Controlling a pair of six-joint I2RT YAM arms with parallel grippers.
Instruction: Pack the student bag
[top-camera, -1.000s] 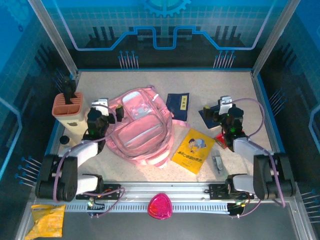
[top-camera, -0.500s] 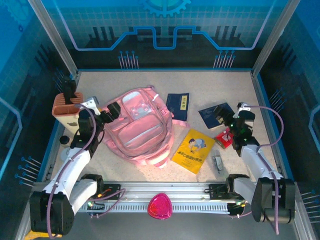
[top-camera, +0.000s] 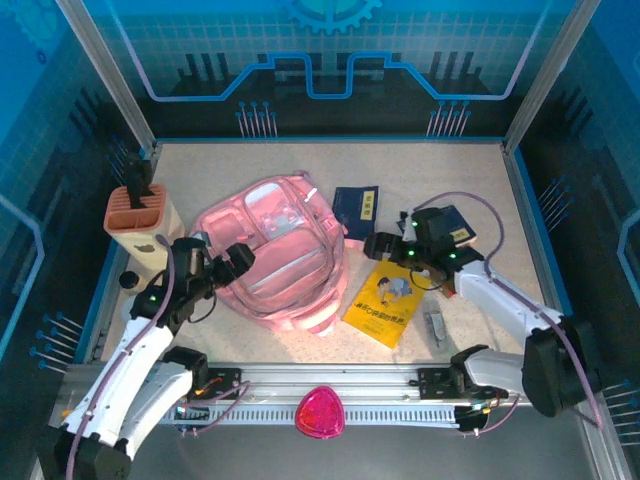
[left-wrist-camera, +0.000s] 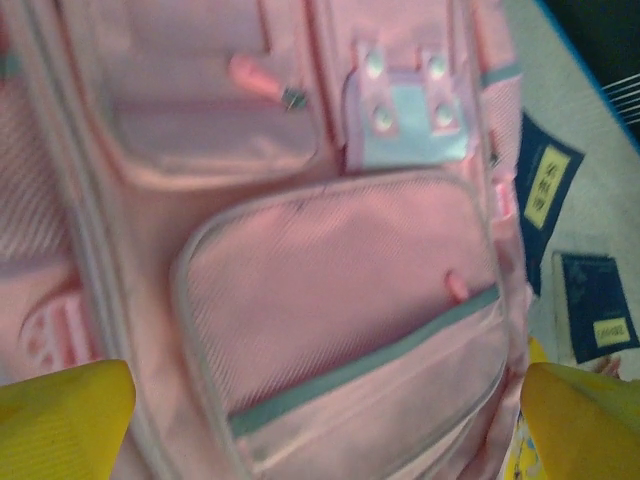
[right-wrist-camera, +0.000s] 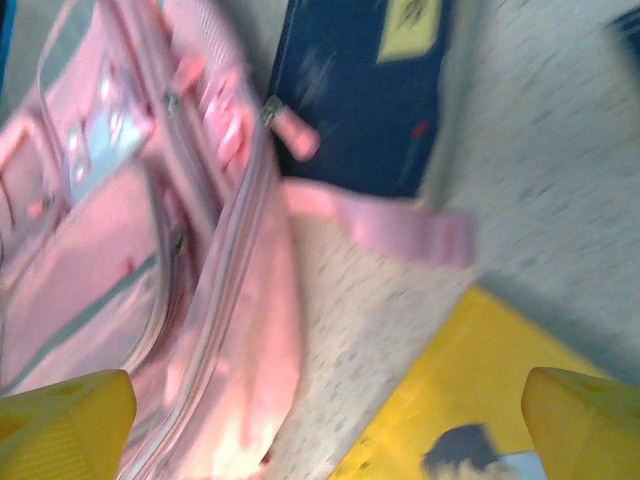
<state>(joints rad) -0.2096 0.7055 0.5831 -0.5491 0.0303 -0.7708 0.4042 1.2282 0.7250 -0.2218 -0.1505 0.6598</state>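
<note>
The student bag (top-camera: 275, 250), a big soft pink backpack, lies flat in the middle of the table. My left gripper (top-camera: 236, 262) hovers at its left side, open. In the left wrist view the bag's front pocket (left-wrist-camera: 330, 300) lies between the yellow fingertips (left-wrist-camera: 60, 420), and the left gripper (left-wrist-camera: 320, 430) holds nothing. My right gripper (top-camera: 379, 245) is open over the gap between the bag's right edge and a yellow book (top-camera: 388, 290). The right wrist view shows the bag (right-wrist-camera: 150, 260), its loose pink strap (right-wrist-camera: 390, 225) and the yellow book (right-wrist-camera: 500, 400), with the right gripper (right-wrist-camera: 320, 430) empty.
A navy booklet (top-camera: 355, 212) lies right of the bag; another (top-camera: 457, 218) is partly under the right arm. A tan pen holder (top-camera: 140, 220) stands at the left. A small metal item (top-camera: 436, 325) lies near the front right. A magenta rounded triangle (top-camera: 320, 412) sits on the front rail.
The left gripper moved from beside the pen holder down to the bag's left side. The right arm swung left from the right side of the table to the bag's right edge.
</note>
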